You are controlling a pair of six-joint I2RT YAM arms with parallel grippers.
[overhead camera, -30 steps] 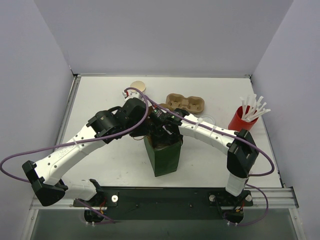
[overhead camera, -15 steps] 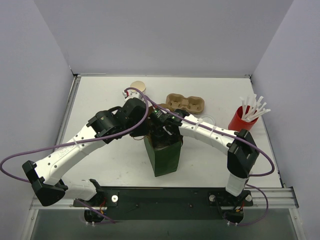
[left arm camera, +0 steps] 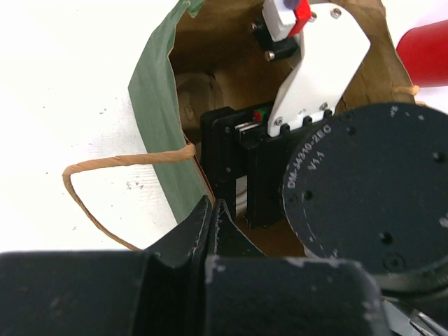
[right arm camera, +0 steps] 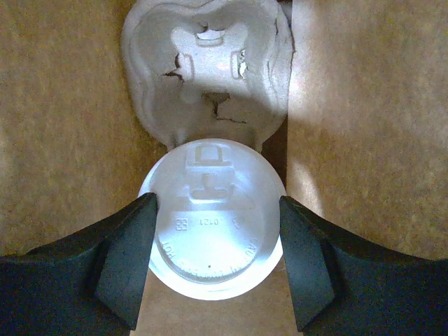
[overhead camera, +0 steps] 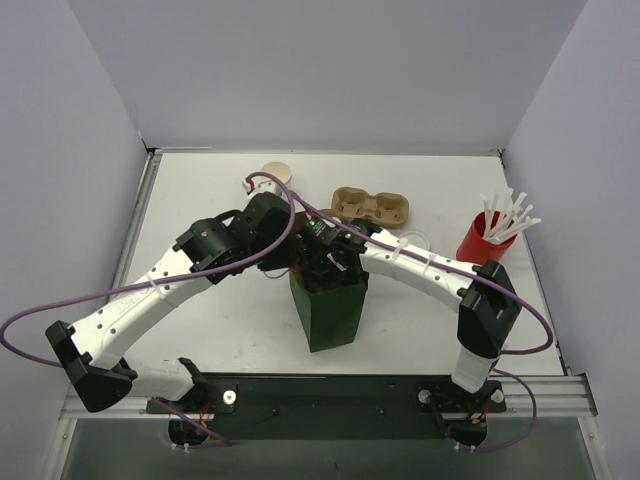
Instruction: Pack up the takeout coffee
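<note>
My right fingers [right arm camera: 126,259] look like matt black plastic, the takeout coffee [right arm camera: 213,231] has a smooth, faintly glossy white plastic lid, the paper bag [right arm camera: 63,105] is matt fibrous brown, the moulded-pulp tray [right arm camera: 210,70] rough.

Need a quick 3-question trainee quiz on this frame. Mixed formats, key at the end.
1. True or false: the right gripper has the takeout coffee between its fingers inside the paper bag.
2. In the right wrist view, what lies just beyond the coffee's lid? A) a moulded cup carrier B) loose straws C) a second lid
3. Which gripper is fully shut, next to the bag's rim?

Key
1. True
2. A
3. The left gripper
</note>
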